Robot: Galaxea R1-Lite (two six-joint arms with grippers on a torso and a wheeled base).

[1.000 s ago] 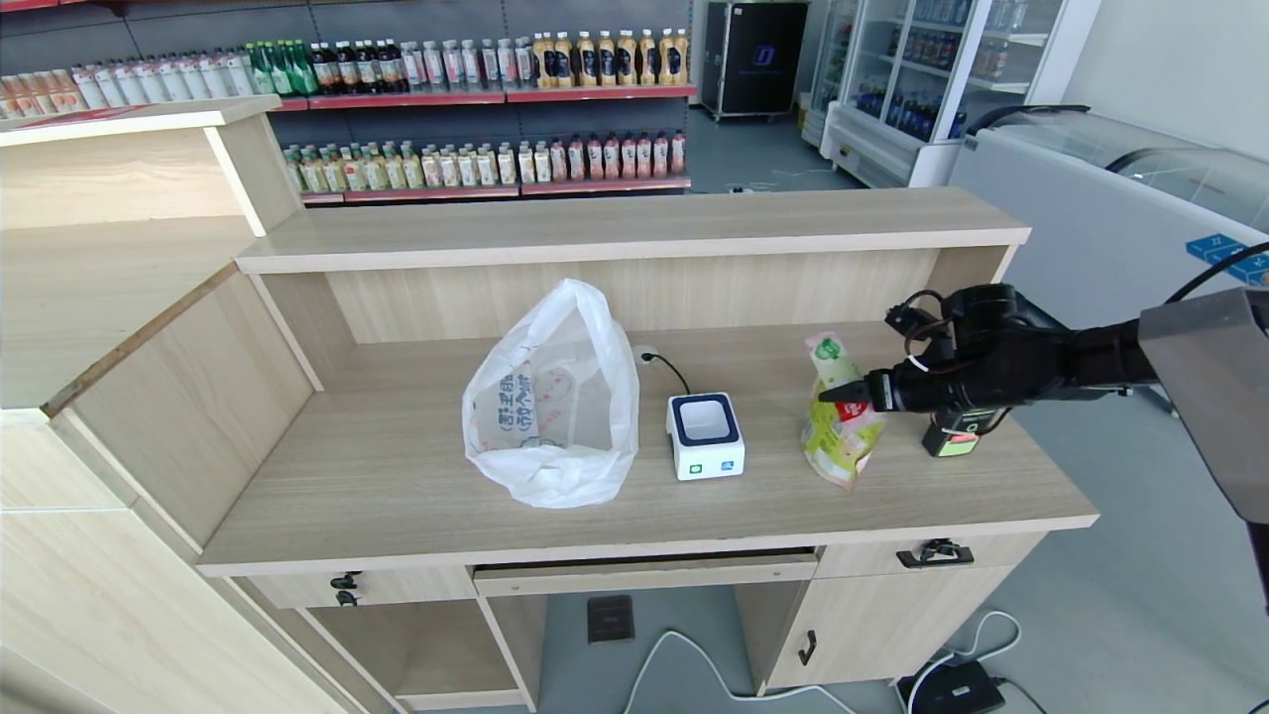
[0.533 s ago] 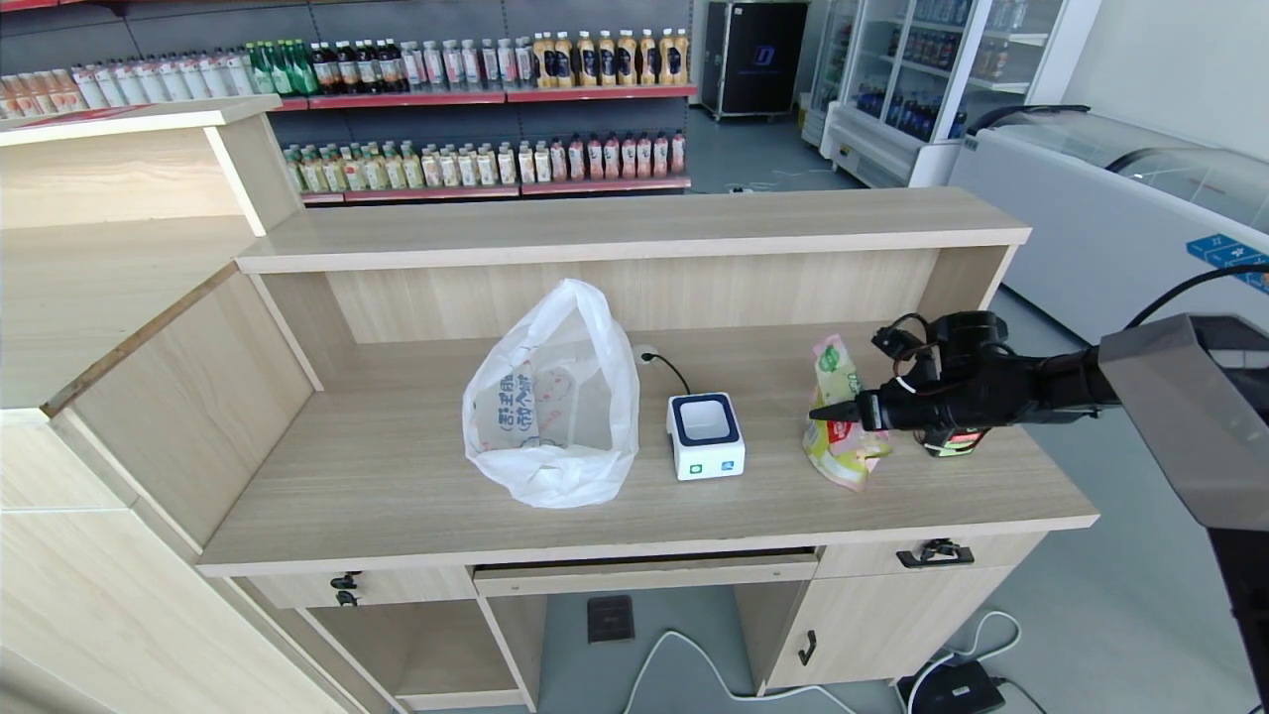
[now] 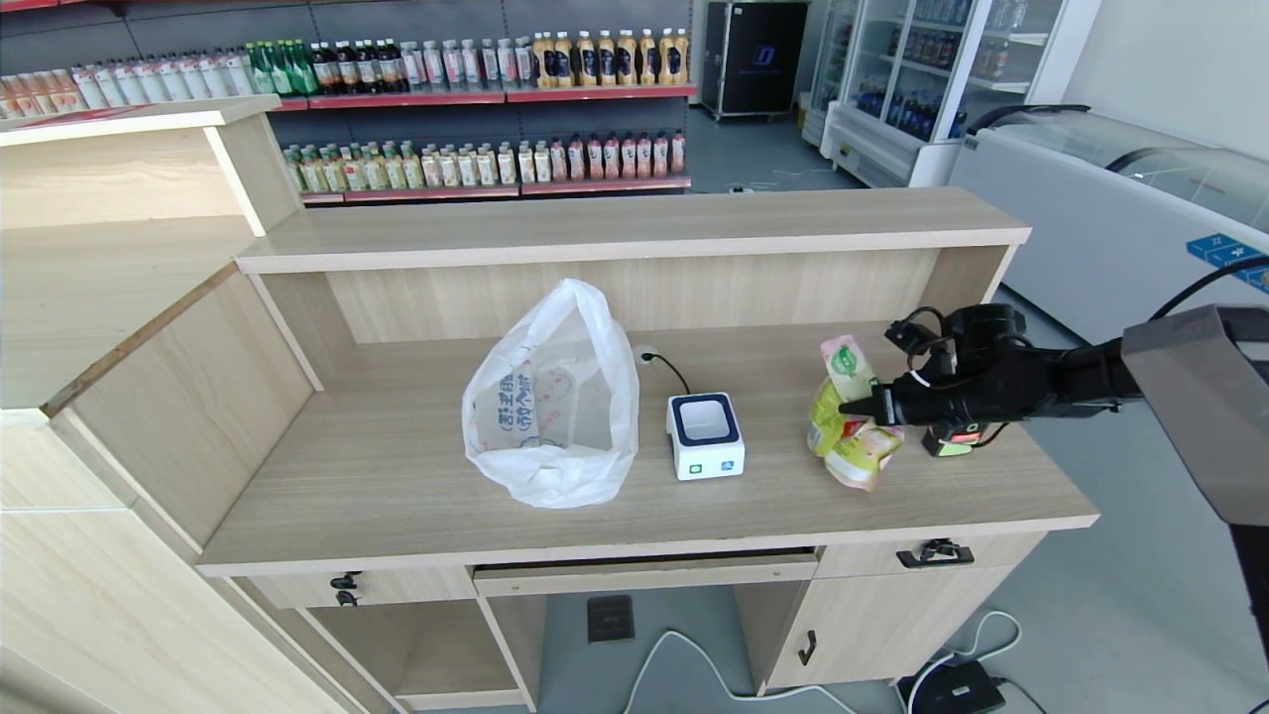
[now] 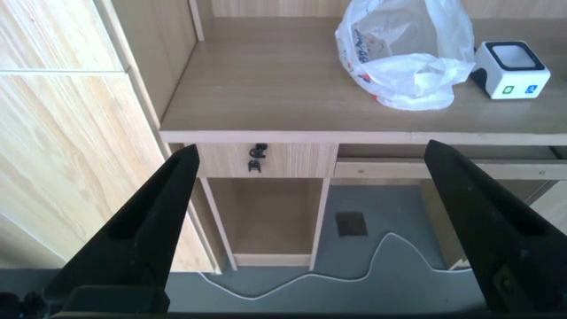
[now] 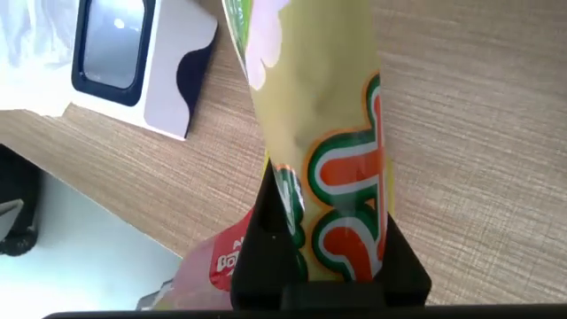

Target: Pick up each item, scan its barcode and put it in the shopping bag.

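Note:
A green and yellow snack pouch (image 3: 839,412) stands bent on the right part of the wooden counter (image 3: 397,476). My right gripper (image 3: 851,407) comes at it from the right and is shut on its middle. The right wrist view shows the pouch (image 5: 328,151) pinched between the dark fingers (image 5: 270,235). The white shopping bag (image 3: 550,397) stands open at mid-counter, and the white barcode scanner (image 3: 705,434) sits between the bag and the pouch. My left gripper (image 4: 314,230) hangs open and holding nothing, out in front of the counter, on the left.
A small red and green item (image 3: 952,441) lies on the counter behind my right wrist. A raised back ledge (image 3: 634,223) and a left side wall (image 3: 188,397) close the counter in. The scanner's cable (image 3: 666,365) runs toward the back.
My right gripper dipped to the left onto the pouch, then drew back right and slightly up. The pouch has gone from upright to bent and crumpled in the fingers.

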